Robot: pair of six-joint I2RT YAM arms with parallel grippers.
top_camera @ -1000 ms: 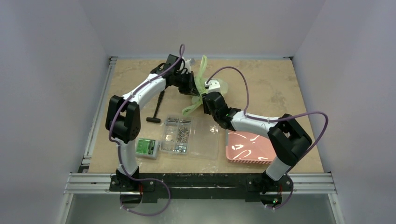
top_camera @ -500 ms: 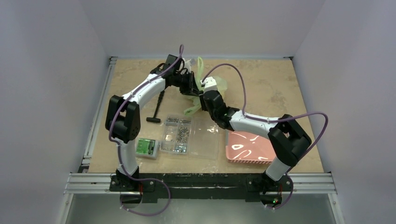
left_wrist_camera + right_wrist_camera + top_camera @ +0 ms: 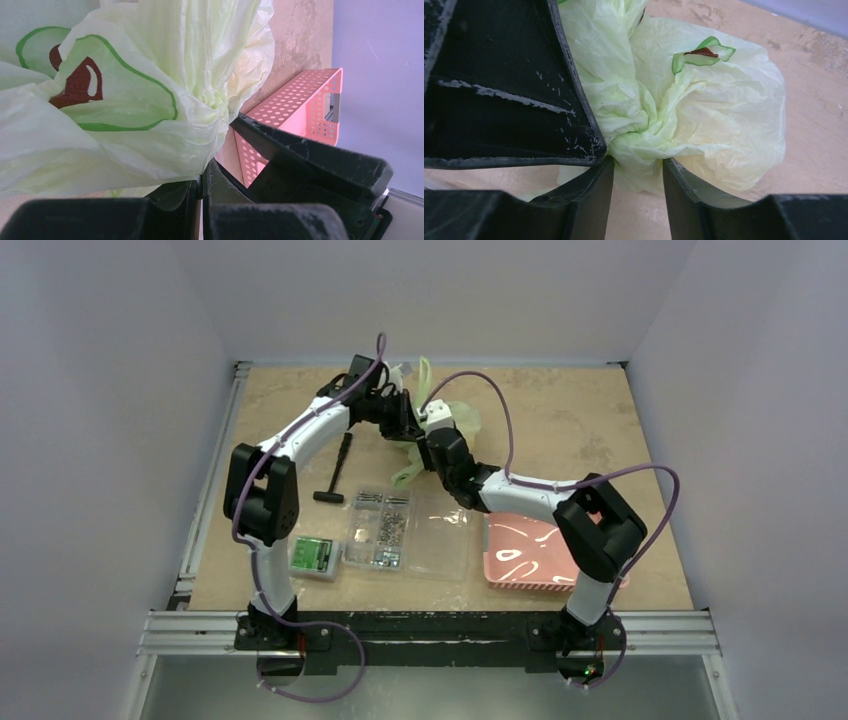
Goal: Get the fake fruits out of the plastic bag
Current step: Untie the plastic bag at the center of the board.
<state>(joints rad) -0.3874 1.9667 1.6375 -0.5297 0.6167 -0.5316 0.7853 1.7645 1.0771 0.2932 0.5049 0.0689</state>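
The pale yellow-green plastic bag (image 3: 458, 420) is held bunched above the back middle of the table, one loop handle (image 3: 425, 375) standing up. No fake fruits show; whatever is in the bag is hidden by the film. My left gripper (image 3: 405, 425) is shut, pinching a fold of the bag (image 3: 125, 100) at its tips (image 3: 202, 175). My right gripper (image 3: 428, 440) comes from the right and is closing around the bag's twisted neck (image 3: 639, 150), film touching both fingers (image 3: 638, 167). The left gripper's black finger (image 3: 499, 75) fills the upper left of the right wrist view.
A clear compartmented box (image 3: 385, 530) sits at the near middle, with a small green box (image 3: 315, 555) to its left. A pink basket (image 3: 535, 555) stands at the near right and also shows in the left wrist view (image 3: 300, 105). A black T-shaped tool (image 3: 335, 475) lies under the left arm.
The right gripper and the bag have shifted a little to the left and toward the back. The right arm has stretched further in and its gripper now sits against the left one.
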